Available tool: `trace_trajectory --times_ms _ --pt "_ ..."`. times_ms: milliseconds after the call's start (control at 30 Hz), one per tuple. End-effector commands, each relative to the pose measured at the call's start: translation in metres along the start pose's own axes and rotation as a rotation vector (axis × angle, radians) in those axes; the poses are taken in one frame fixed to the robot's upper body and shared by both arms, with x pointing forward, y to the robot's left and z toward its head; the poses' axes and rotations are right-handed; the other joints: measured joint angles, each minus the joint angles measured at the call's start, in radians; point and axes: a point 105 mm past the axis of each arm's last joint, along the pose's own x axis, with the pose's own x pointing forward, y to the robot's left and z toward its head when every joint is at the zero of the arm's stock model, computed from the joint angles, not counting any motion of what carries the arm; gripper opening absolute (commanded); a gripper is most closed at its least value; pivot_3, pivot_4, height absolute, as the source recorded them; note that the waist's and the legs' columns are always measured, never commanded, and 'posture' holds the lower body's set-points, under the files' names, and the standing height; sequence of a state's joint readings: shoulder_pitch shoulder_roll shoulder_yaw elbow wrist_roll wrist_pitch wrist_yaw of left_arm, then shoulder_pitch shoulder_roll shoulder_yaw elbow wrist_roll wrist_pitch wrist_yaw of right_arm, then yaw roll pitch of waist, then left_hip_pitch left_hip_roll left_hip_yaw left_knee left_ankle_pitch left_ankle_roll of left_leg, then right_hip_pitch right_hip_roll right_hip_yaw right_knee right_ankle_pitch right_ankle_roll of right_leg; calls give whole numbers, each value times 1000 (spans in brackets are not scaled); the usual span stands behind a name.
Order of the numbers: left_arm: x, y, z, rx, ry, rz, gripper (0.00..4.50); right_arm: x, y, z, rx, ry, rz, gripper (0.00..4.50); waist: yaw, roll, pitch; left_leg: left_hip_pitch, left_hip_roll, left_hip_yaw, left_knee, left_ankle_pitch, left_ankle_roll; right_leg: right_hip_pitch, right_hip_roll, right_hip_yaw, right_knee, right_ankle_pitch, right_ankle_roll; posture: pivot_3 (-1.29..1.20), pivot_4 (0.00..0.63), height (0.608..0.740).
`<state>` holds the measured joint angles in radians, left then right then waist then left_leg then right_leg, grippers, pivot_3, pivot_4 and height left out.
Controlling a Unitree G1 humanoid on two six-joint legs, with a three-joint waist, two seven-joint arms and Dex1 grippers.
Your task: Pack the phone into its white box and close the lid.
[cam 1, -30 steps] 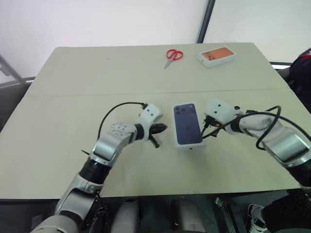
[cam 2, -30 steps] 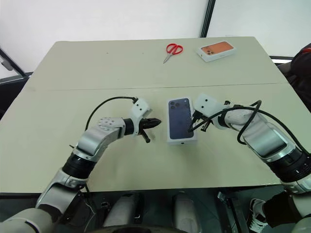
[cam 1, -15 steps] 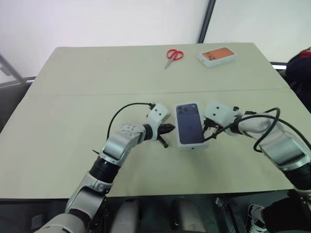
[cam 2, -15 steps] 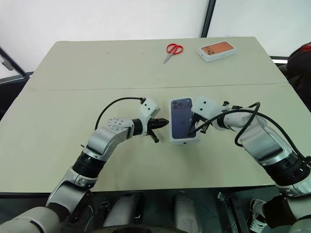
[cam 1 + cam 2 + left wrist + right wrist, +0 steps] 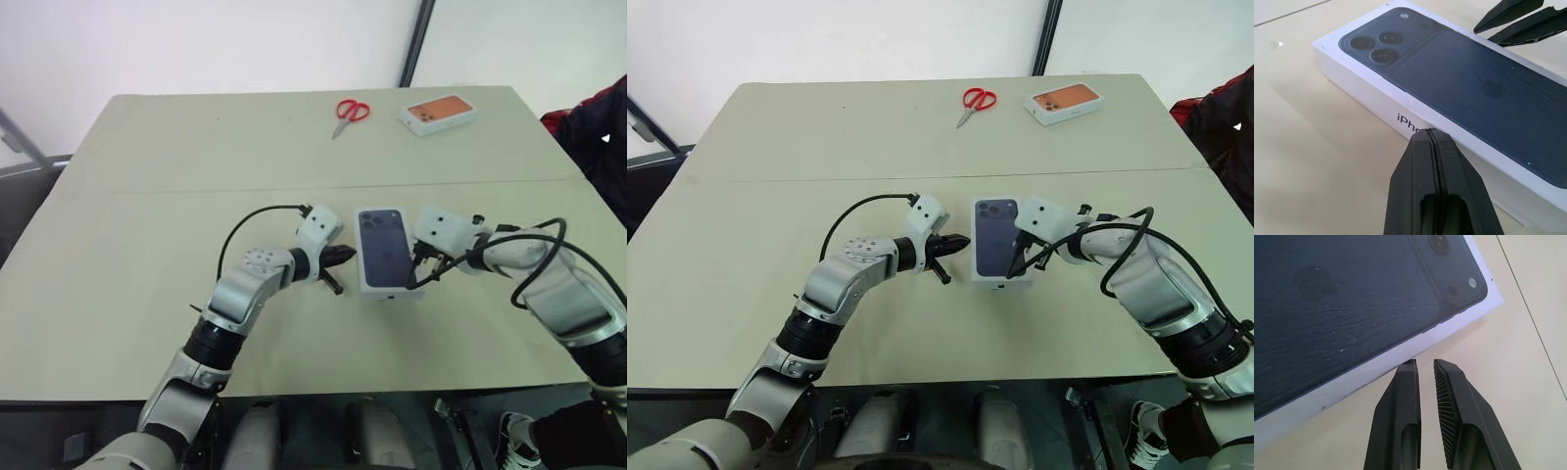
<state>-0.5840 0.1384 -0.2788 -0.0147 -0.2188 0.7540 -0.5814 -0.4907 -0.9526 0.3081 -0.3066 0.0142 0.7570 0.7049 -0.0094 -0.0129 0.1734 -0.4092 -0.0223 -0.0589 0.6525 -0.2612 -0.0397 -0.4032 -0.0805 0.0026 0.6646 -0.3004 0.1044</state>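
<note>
I see the white box (image 5: 387, 251) lying flat near the middle of the worktop (image 5: 137, 245), between my two grippers. It is a shallow white rectangle with lettering on its long side wall, and its whole top is a dark navy phone back with a three-lens camera cluster at the far corner; whether that is a print or the phone itself, I cannot tell. My left gripper (image 5: 1433, 142) is pinched fully closed just beside one long wall. My right gripper (image 5: 1424, 366) stands at the opposite wall, fingers a narrow gap apart, holding nothing.
</note>
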Motion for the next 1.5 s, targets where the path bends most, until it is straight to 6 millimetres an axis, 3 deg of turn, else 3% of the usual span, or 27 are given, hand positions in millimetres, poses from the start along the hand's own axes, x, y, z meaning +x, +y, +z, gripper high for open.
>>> trace_trajectory --times_ms 33,300,400,500,600,667,733,800,933,1067,1167,1300,1500 --pt "1 -15 17 47 -70 -55 1 -3 -2 10 -17 -46 -17 609 0 0 0 0 0 0 0 0 0 0 0 0 0 0 0 0 150 740" --pt "3 -10 2 67 4 -33 1 -1 5 6 -15 -37 -5 609 0 0 0 0 0 0 0 0 0 0 0 0 0 0 0 0 150 740" --pt "-1 -3 2 59 -1 -9 1 -6 -5 3 -22 -26 -40 609 0 0 0 0 0 0 0 0 0 0 0 0 0 0 0 0 150 740" --pt "-7 13 10 16 -42 51 1 -17 -22 1 15 -34 -77 609 0 0 0 0 0 0 0 0 0 0 0 0 0 0 0 0 150 740" --pt "-11 27 33 -23 -137 106 1 -30 -30 3 81 -91 -71 609 1 0 0 0 0 0 0 0 0 0 0 0 0 0 0 0 150 740" --pt "-10 29 48 -25 -187 117 1 -37 -26 8 123 -145 -23 609 2 0 0 0 0 0 0 0 0 0 0 0 0 0 0 0 150 740" --pt "-5 30 60 -22 -212 122 1 -44 -17 15 166 -203 47 43 7 0 0 0 0 0 1 0 0 1 0 -1 0 0 0 0 150 740" --pt "1 28 66 -18 -233 120 1 -47 -5 18 196 -228 112 19 13 0 0 0 -1 0 1 0 0 1 0 -1 0 0 0 0 150 740" --pt "27 25 56 -28 -124 94 1 -44 28 15 198 -206 218 6 20 0 0 1 -2 0 1 0 0 2 0 -1 0 0 0 0 150 740" --pt "42 18 47 -38 -32 51 1 -35 41 7 253 -162 212 6 18 0 0 1 -3 0 1 0 0 2 0 -1 0 0 0 0 150 740" --pt "47 17 40 -40 21 41 1 -30 43 1 286 -122 185 6 19 0 0 1 -3 0 1 0 0 2 0 -1 0 0 0 0 150 740" --pt "53 14 16 -50 156 24 1 -24 55 -9 322 -63 195 6 20 -1 -1 1 -3 -1 1 0 0 2 0 -1 0 0 0 0 150 740" --pt "49 19 -1 -28 219 37 1 -22 60 -8 299 -51 198 6 20 -3 -2 7 -3 -2 1 0 0 9 0 -2 -1 0 0 0 150 740"
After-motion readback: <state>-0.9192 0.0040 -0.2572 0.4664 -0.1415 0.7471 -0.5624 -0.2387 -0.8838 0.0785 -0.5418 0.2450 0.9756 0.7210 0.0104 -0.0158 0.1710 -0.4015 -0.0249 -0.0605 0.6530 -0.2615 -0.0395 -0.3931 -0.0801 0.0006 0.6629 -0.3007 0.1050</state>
